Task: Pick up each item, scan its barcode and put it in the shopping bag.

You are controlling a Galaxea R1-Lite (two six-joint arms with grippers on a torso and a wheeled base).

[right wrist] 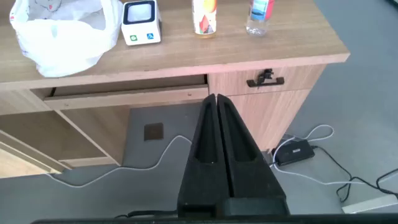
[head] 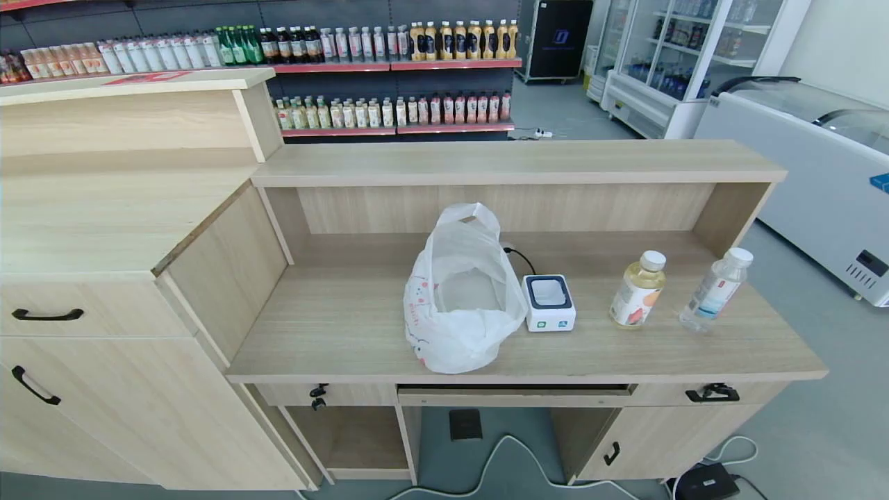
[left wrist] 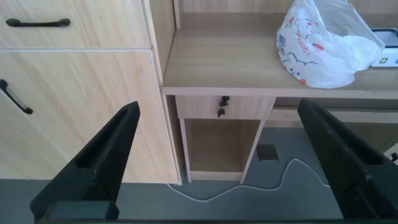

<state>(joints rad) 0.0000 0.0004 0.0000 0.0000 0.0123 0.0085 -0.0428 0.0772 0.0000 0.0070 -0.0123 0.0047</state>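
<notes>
The yellow drink bottle and the clear water bottle lose their upper parts to the frame edge in the right wrist view. In the left wrist view the scanner is largely cut off beside the shopping bag. The desk carries one white bag with its mouth open, one scanner just beside it, and two bottles standing near each other. The left claw is spread wide and empty. The right claw has its fingers pressed together on nothing. Both sit low in front of the desk, well apart from the bottles.
</notes>
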